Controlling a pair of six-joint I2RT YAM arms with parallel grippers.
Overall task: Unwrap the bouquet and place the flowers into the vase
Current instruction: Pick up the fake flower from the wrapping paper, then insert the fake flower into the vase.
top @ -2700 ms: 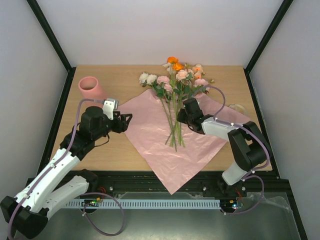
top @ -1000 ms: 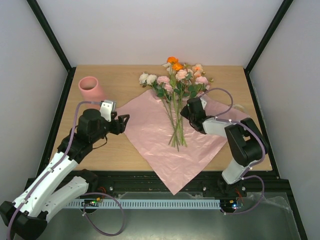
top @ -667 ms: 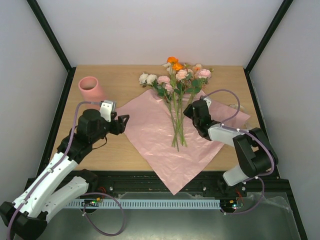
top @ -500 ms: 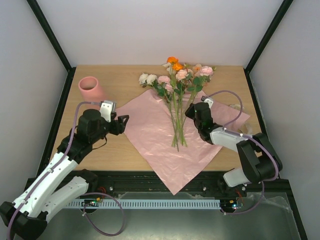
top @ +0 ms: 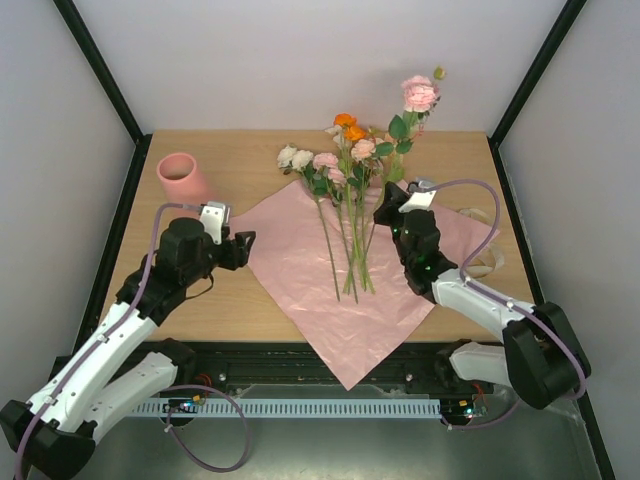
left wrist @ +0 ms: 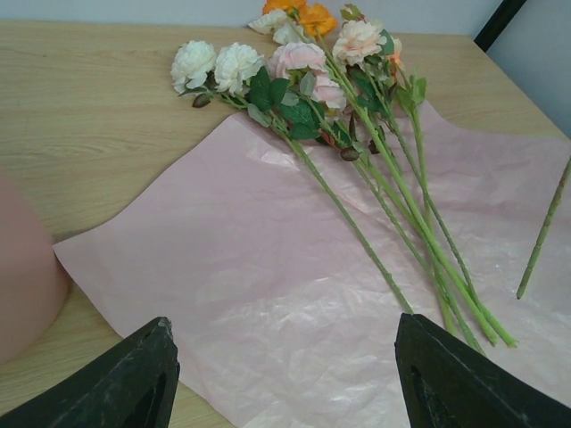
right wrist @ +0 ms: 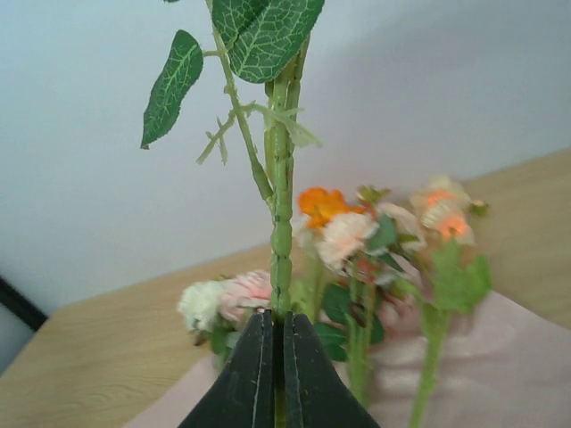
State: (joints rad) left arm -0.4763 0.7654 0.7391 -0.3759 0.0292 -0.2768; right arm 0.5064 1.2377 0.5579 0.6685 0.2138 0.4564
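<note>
- Nearest me, the left tool (top: 245,247) hangs wide open and empty over the left corner of the wrapping sheet (top: 300,270).
- The right tool (right wrist: 277,334) is clamped shut on the stem of one pink rose (top: 419,92), held upright above the sheet.
- My worry is the thin stem under a top-heavy bloom: a quick swing could twist it in the pinch or drop it.
- The other flowers (left wrist: 308,89) lie loose on the sheet, so a low pass could drag them.
- Far left on the desk (top: 240,160), the vase (top: 190,185) stands upright and looks empty. It is well apart from the rose, beyond the left arm. Crossing risks a clash, and a stem catching the rim could tip it.
</note>
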